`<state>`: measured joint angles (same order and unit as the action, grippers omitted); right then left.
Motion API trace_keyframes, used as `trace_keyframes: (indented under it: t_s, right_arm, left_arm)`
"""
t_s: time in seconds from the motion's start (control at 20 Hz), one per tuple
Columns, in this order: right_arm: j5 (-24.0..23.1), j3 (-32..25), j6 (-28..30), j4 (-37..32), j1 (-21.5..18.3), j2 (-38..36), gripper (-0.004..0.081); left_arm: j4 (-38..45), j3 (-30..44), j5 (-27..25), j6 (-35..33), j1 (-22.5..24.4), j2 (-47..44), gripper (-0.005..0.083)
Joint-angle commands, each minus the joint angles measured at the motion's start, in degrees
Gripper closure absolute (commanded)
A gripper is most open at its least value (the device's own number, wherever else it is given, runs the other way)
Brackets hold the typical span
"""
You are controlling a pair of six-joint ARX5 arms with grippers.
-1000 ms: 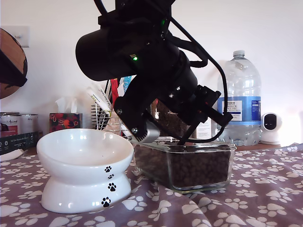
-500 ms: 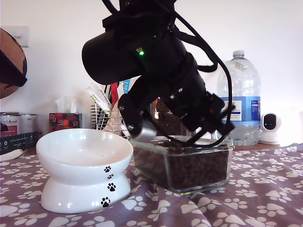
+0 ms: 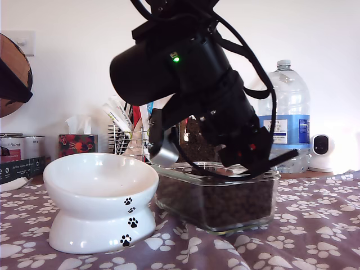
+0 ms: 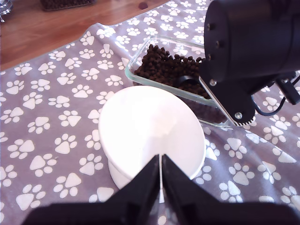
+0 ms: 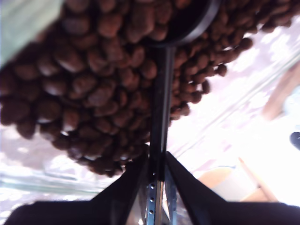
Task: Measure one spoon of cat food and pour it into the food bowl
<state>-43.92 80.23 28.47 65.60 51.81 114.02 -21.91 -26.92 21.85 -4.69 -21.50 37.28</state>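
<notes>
The white food bowl [image 3: 101, 181] with paw prints stands on the cloth at the exterior view's left and holds nothing; it also shows below my first gripper [image 4: 160, 185], whose bare fingers are shut. Beside the bowl, a clear glass dish [image 3: 269, 179] holds the cat food [image 3: 236, 202], which also shows as a brown heap [image 4: 161, 65]. My second gripper [image 5: 157, 164] is shut on the black spoon's handle [image 5: 159, 112]. The spoon's cup [image 5: 190, 23] is dug into the cat food [image 5: 84, 79]. The second arm [image 3: 191, 73] leans over the dish and hides its middle.
Behind the dish stand a large water bottle [image 3: 287, 118], a small white camera [image 3: 322, 152], a wire rack with coloured sticks [image 3: 126, 138], a tissue box [image 3: 77, 143] and tins [image 3: 22, 147]. A purple paw-print cloth [image 3: 315, 225] covers the table.
The second arm has swung toward the exterior view's right over the glass dish, its gripper end dropping to the dish's right rim. The bowl and dish have not moved.
</notes>
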Motion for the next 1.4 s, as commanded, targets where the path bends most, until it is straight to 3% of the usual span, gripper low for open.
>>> trace_keyframes:
  t_s: [0.0,0.3,0.7,0.9,1.35]
  right_arm:
    - [2.3,-1.8,-1.8,3.1,-1.5,2.5,0.0783]
    - [7.1,-0.8,-9.1,5.1,-3.2,2.5,0.0783]
    - [9.6,2.0,-11.4,6.5,-3.8,2.5,0.0783]
    - [14.5,5.2,-14.3,8.9,-5.4,2.5,0.0783]
    - [19.6,6.2,-19.3,12.2,-8.2,2.5,0.0783]
  left_arm:
    - [0.3,-0.5,0.2,0.2,0.1,0.2,0.0793]
    - [0.5,-0.5,0.2,0.2,0.1,0.2,0.0793]
    - [0.3,-0.5,0.2,0.2,0.1,0.2,0.0793]
    - [0.2,-0.5,0.2,0.2,0.1,0.2,0.0793]
    - [-0.5,-0.5,1.4,0.2,0.0,0.2,0.0793]
